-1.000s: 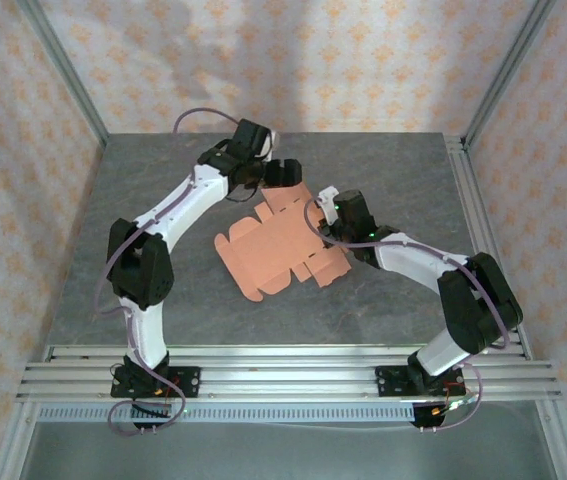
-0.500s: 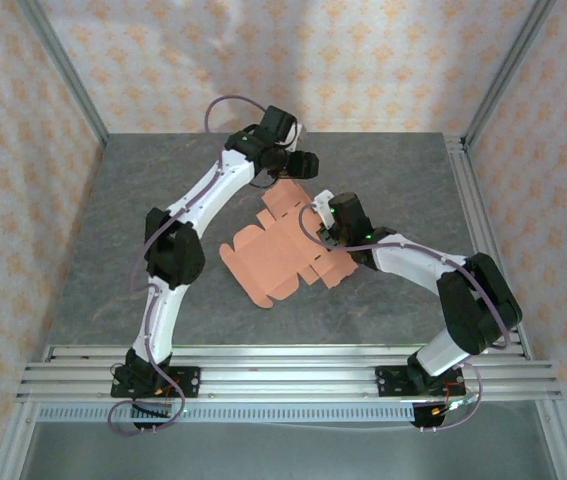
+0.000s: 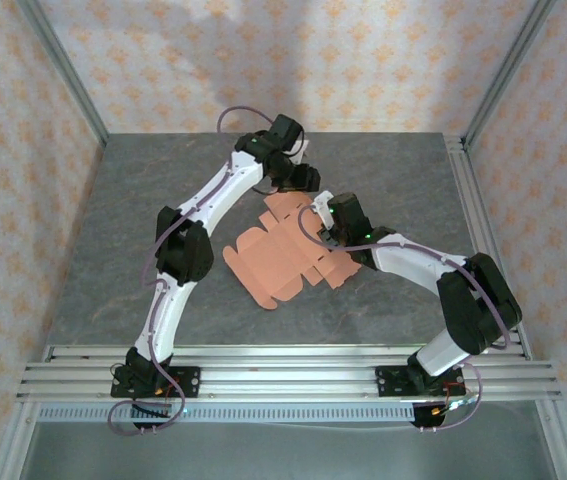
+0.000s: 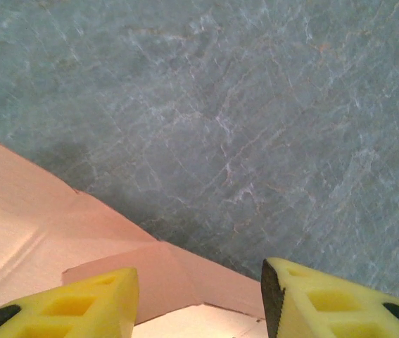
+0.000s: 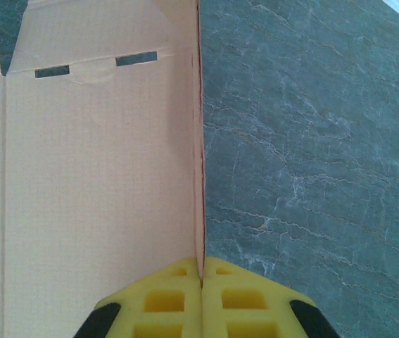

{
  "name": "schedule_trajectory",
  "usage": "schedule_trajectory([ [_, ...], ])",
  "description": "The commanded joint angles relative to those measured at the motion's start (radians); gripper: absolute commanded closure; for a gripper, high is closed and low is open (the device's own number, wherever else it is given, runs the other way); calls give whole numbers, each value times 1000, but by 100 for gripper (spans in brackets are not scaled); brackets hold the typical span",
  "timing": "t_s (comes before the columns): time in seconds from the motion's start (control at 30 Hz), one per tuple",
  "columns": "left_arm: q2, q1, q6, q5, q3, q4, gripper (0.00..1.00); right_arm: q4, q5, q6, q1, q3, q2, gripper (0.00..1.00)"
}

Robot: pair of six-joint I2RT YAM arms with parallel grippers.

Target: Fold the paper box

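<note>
The paper box is a salmon-orange die-cut sheet lying mostly flat mid-table. My right gripper is at the sheet's right edge. In the right wrist view its yellow fingers are shut on a side panel of the paper box, which stands upright as a thin edge. My left gripper hovers at the sheet's far end. In the left wrist view the left gripper is open, and a raised corner flap of the paper box lies in the gap, touching neither fingertip.
The grey stone-patterned table stretches left and behind the sheet. Aluminium rails run along the near edge, with another rail on the right. Patterned walls close in the back and sides.
My left arm has swung right and down to the sheet's far end, and its jaws have narrowed. The sheet has shifted slightly. The right arm keeps its grip and place.
</note>
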Motion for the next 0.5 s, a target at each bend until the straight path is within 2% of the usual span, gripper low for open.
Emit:
schedule_trajectory([
  [0.0, -65, -4, 4, 30, -42, -27, 49, -7, 29, -9, 6, 41, 0, 100],
  [0.27, -42, -11, -146, 64, -59, 29, 59, -11, 49, -32, 14, 61, 14, 100],
  [0.47, -51, -18, -274, 73, -115, 105, 63, -3, 124, -85, 36, 69, 29, 100],
])
